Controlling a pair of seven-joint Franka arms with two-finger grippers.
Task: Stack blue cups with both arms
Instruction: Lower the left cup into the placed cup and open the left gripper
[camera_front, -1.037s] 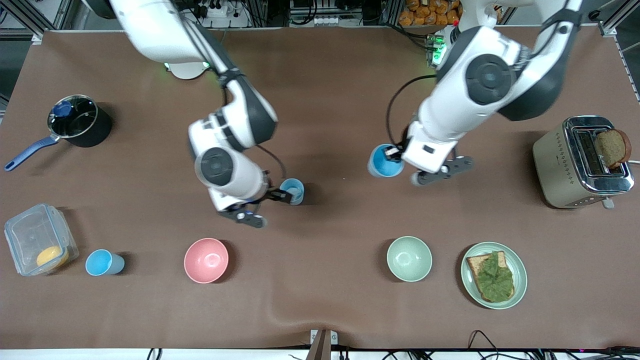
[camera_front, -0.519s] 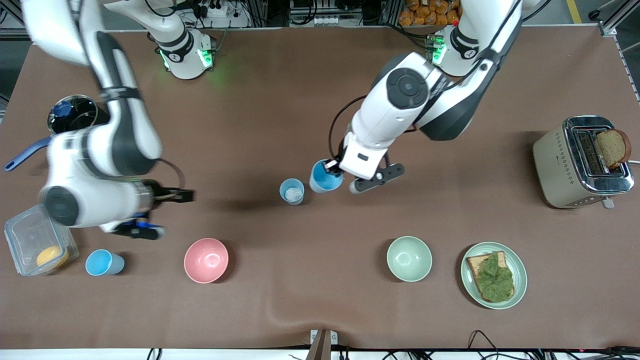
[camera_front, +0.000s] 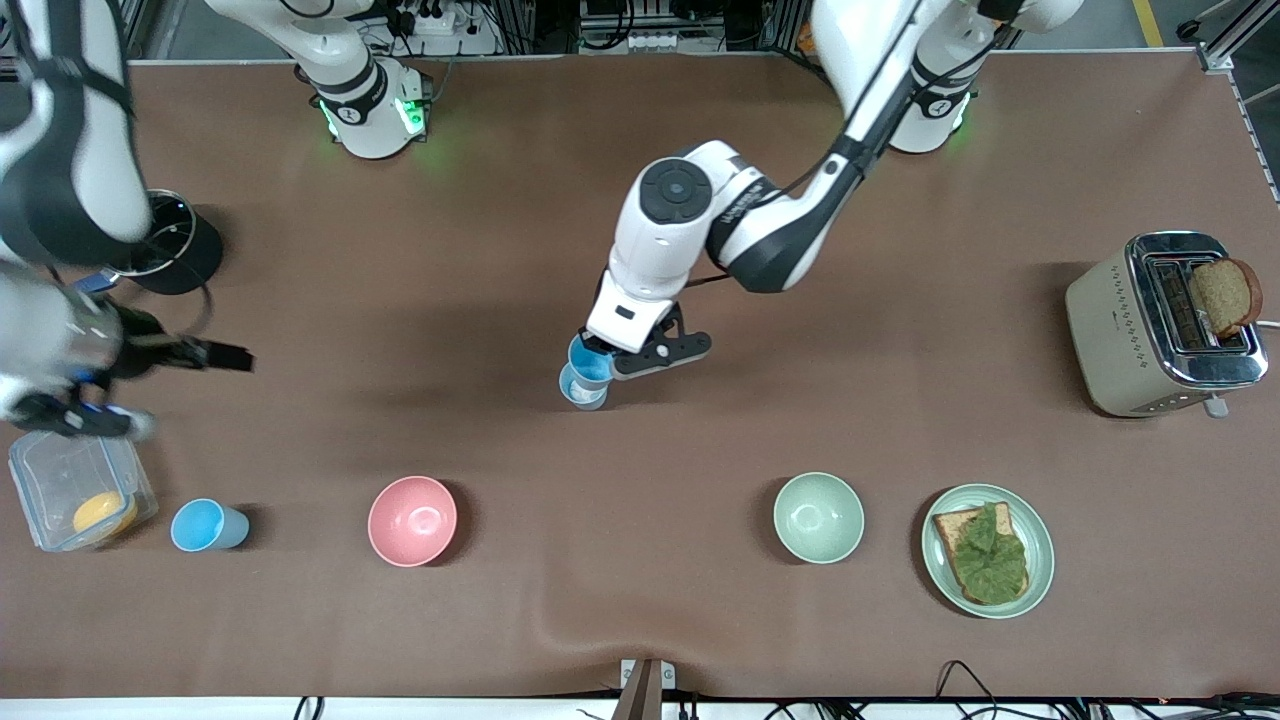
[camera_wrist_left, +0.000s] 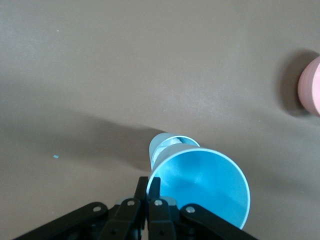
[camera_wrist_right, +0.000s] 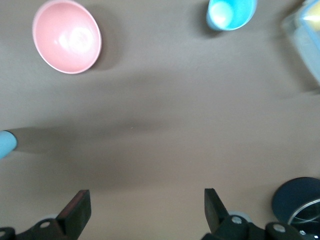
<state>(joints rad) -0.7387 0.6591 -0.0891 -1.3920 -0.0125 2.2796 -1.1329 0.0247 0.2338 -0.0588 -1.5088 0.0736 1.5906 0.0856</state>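
In the front view, a bright blue cup (camera_front: 590, 360) is being held by the left gripper (camera_front: 608, 362) at the centre of the frame, directly over a paler blue cup (camera_front: 582, 389) standing on the brown table (camera_front: 640, 620); the 2 cups are overlapping in this view, and whether they are touching cannot be told. The right gripper (camera_front: 232, 356) is being held in the air at the frame's left edge, over bare table just below a black pot (camera_front: 180, 250), with its fingers apart and holding nothing. A 3rd blue cup (camera_front: 205, 525) is standing at lower left beside a clear plastic container (camera_front: 75, 490), with a pink bowl (camera_front: 412, 520) and a green bowl (camera_front: 818, 517) along the same lower row.

In the left wrist view, the bright blue cup (camera_wrist_left: 202, 185) is being pinched at its rim by the fingers (camera_wrist_left: 141, 192), which are clamped together on the wall. The paler cup (camera_wrist_left: 167, 147) is being seen just past it.

In the right wrist view, the 2 fingertips (camera_wrist_right: 79, 207) are being held wide apart over bare table. The pink bowl (camera_wrist_right: 67, 36) is appearing at upper left and the 3rd cup (camera_wrist_right: 231, 13) at the top edge.
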